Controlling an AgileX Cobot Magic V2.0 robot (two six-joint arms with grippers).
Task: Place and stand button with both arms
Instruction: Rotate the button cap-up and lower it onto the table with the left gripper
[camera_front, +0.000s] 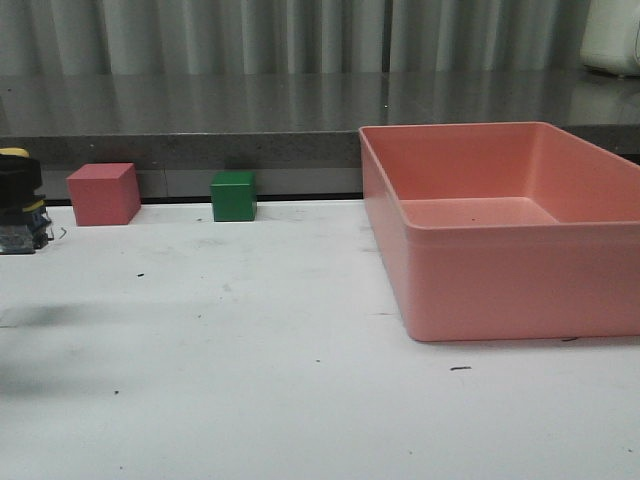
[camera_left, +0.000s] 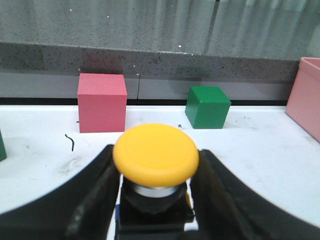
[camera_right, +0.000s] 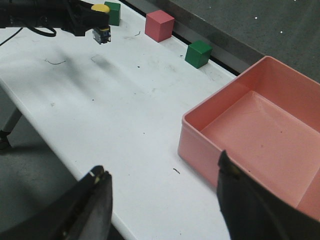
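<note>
The white surface is smooth and matte, marked with small dark specks and scuffs. On its right side sits a large rectangular pink bin of smooth plastic with rounded corners and a stepped inner wall; nothing lies in it. Toward the back stand a pink cube and, beside it but apart, a smaller green cube, both flat-faced and sharp-edged.

At the far left edge is the button, with a glossy domed yellow cap, a silver ring beneath, and a blocky black and blue base. The left arm's fingers pinch its black body from both sides, holding it upright above the surface. The right arm's tapered black fingers are spread wide apart, hovering near the bin's front corner with nothing between them.
</note>
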